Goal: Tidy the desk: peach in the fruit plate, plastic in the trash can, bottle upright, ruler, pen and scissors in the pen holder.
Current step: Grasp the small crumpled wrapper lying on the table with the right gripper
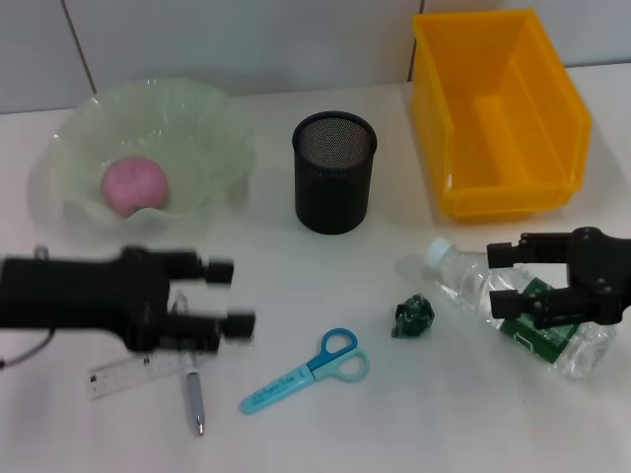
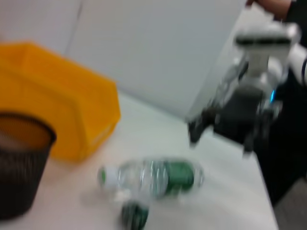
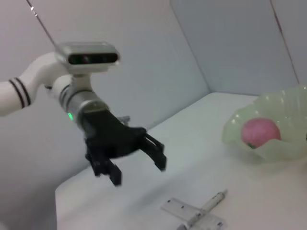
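**benchrat:** While the peach (image 1: 135, 184) already sits in the green fruit plate (image 1: 212, 128), everything else is loose on the worktop (image 1: 394, 424), so what goes first? Using the black mesh pen holder (image 1: 334, 170) as my landmark: the bottle (image 1: 513, 313) lies on its side off to the holder's right and nearer the robot, cap end toward the holder, long axis running diagonally away from it.

**gripfan:** My guess is the bottle. The right end effector (image 1: 505, 278) hangs right over the bottle's label end, fingers spread with nothing between them, so that arm is clearly the nearer one. The fingers are still well above the body, not yet straddling it across its long axis, which is what you'd want for tipping it upright.

**benchrat:** And the left end effector (image 1: 225, 296)?

**gripfan:** Also spread and empty, hovering left of the holder and nearer the robot, well above the ruler (image 1: 133, 374) and pen (image 1: 194, 397). The blue scissors (image 1: 306, 371) lie almost straight in front of the holder, handles pointing right. The crumpled green plastic (image 1: 413, 315) sits between scissors and bottle, and the yellow bin (image 1: 498, 113) stands right of the holder.
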{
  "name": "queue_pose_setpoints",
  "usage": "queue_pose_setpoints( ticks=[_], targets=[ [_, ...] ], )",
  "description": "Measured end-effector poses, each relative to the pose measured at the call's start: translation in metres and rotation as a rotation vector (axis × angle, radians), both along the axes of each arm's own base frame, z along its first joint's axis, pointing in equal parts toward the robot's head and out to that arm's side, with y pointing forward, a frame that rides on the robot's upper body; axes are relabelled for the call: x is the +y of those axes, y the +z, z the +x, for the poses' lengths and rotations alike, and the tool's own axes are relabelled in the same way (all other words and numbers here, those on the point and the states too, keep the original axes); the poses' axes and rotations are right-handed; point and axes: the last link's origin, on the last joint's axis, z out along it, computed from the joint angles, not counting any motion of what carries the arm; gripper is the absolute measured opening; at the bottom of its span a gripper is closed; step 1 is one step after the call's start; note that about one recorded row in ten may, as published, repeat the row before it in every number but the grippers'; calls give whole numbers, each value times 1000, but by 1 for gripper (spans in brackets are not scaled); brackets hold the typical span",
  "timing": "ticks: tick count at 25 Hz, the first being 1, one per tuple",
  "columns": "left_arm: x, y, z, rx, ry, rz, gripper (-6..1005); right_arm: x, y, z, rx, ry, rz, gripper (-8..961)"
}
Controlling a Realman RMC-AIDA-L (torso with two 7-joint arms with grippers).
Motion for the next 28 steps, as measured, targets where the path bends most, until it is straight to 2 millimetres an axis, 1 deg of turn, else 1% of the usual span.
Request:
queue_pose_setpoints(
  ticks=[2, 3, 4, 5, 6, 7, 8, 9, 12, 13, 14, 15, 16, 17, 18, 19, 20, 21, 22, 23, 24, 25, 26, 27, 28],
  targets=[
    [-2, -6, -7, 54, 0, -17, 802, 2, 2, -2, -15, 8, -11, 816],
    [-3, -8, -9, 77, 0, -22, 802, 6, 5, -6, -59, 22, -39, 816],
    [-4, -10, -11, 93, 1, -27, 802, 6, 5, -6, -59, 22, -39, 816],
    [-4, -11, -13, 104, 2, -29, 802, 11, 7, -13, -106, 38, -72, 816],
    [-4, -11, -13, 109, 3, -28, 802, 11, 7, -13, -106, 38, -72, 816],
    [-4, -10, -14, 110, 5, -25, 802, 14, 9, -19, -130, 49, -83, 816],
    [-4, -9, -15, 109, 7, -21, 802, 21, 15, -30, -168, 64, -94, 816],
    [-4, -9, -15, 109, 7, -21, 802, 21, 15, -30, -168, 64, -94, 816],
    [-3, -2, -17, 98, 20, -1, 802, 31, 22, -52, -217, 77, -102, 816],
    [-3, 0, -17, 94, 25, 4, 802, 37, 23, -66, -264, 91, -118, 816],
    [-3, 1, -17, 90, 28, 5, 802, 37, 23, -66, -264, 91, -118, 816],
    [-3, 1, -17, 88, 30, 5, 802, 42, 21, -79, -326, 122, -140, 816],
    [-3, 1, -17, 87, 30, 5, 802, 42, 21, -79, -326, 122, -140, 816],
    [-3, 1, -17, 86, 30, 5, 802, 44, 19, -85, -357, 136, -148, 816],
    [-2, 2, -16, 84, 29, 7, 802, 49, 13, -96, -433, 171, -161, 816],
    [-2, 2, -16, 84, 29, 7, 802, 49, 13, -96, -433, 171, -161, 816],
    [-1, 2, -15, 83, 29, 8, 802, 54, 7, -104, -507, 198, -172, 816],
    [-1, 3, -15, 81, 29, 11, 802, 54, 7, -104, -507, 198, -172, 816],
    [-1, 3, -15, 80, 29, 11, 802, 56, 3, -109, -544, 210, -179, 816],
    [0, 3, -14, 80, 31, 12, 802, 61, -7, -116, -622, 238, -196, 816],
    [0, 3, -14, 80, 33, 13, 802, 61, -7, -116, -622, 238, -196, 816],
    [1, 3, -14, 80, 34, 13, 802, 64, -19, -121, -686, 265, -208, 816],
    [1, 3, -13, 80, 35, 13, 802, 64, -19, -121, -686, 265, -208, 816],
    [1, 3, -13, 80, 35, 13, 802, 65, -25, -123, -715, 280, -211, 816],
    [1, 3, -13, 79, 36, 13, 802, 67, -37, -125, -769, 305, -208, 816]
  ],
)
